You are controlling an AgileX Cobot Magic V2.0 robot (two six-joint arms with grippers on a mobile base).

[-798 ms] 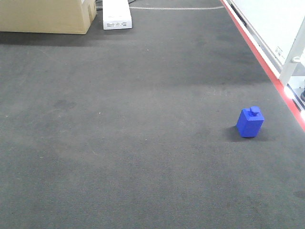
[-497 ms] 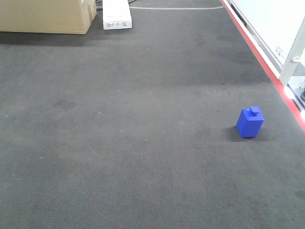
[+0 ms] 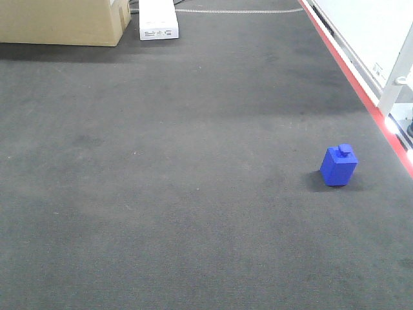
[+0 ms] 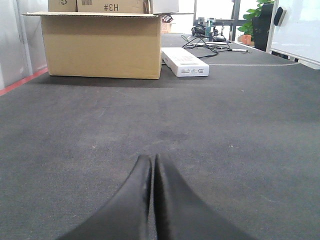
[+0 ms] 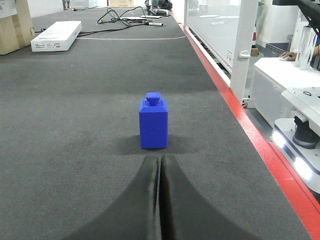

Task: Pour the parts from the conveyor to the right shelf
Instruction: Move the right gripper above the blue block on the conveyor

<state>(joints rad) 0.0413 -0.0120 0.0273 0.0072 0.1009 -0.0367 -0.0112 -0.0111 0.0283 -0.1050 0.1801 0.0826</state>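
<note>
**Right gripper** (image 5: 160, 161): the fingers are pressed together with no gap, and nothing is held. The gripper sits well above the conveyor (image 5: 70, 130) and points straight at the blue part (image 5: 153, 122). The part stands upright some way ahead of the fingertips without touching them, with its square knob on top.

**Left gripper** (image 4: 152, 160): the fingers are also pressed together and hold nothing. It sits well above bare belt. A cardboard box (image 4: 100, 47) stands at the far end of the belt, well ahead of this gripper, with a flat white box (image 4: 185, 62) just beside it.

**Part location:** in the front-facing view the blue part is the only part visible. It stands near the right side of the belt, close to the red strip (image 5: 252, 137) and well apart from both boxes.

**Step in hand (judged):** this is the approach before the grasp. The part has not been picked up and the right shelf is not in view, so the transfer has not begun.

**Next move (judged):**
1. Spread the right gripper's fingers wider than the body of the part.
2. Lower the gripper and advance until the fingers flank two opposite side faces below the knob.
3. Close the fingers and lift.

**Caution:** if the gripper reaches the part with its fingers together, it would likely push the part along the belt or tip it over. The belt edge is close on the right.
</note>
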